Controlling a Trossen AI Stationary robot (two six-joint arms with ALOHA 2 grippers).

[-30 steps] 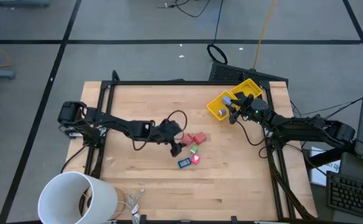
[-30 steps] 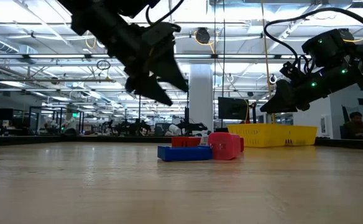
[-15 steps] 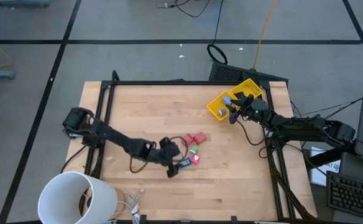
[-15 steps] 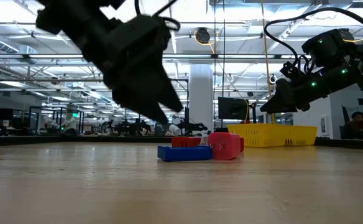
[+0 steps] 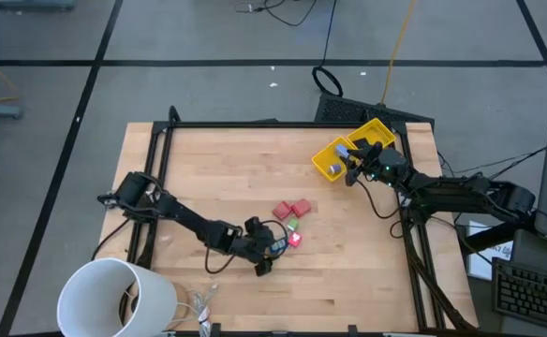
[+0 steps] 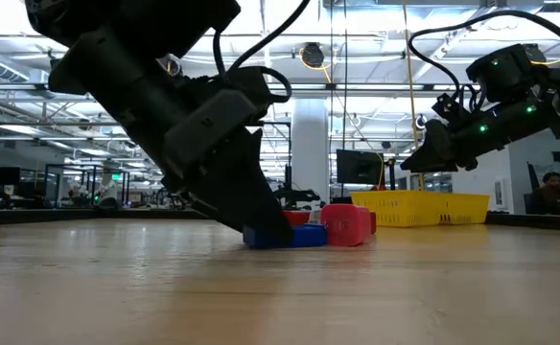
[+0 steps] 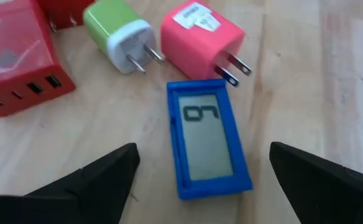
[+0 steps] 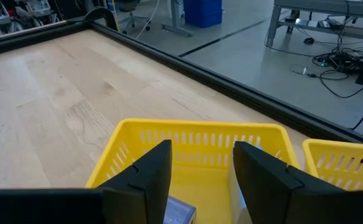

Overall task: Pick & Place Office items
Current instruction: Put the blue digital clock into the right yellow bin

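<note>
1. Lowered since a second ago, the left hand (image 5: 266, 255) is now down at the surface (image 5: 217, 178), its fingers spread wide around the blue rectangle (image 7: 207, 137).
2. A yellow bin (image 5: 334, 154) at the far right corner is seen holding a small bluish piece (image 5: 333, 168); the right hand (image 5: 351, 171) is held above it, slightly parted and gripping nothing.
3. Just beyond the rectangle lie a pink charger (image 7: 197, 34), a green charger (image 7: 118, 31) and red blocks (image 7: 13, 59).
4. A white cylinder (image 5: 114, 298) stands at the near left corner.
</note>
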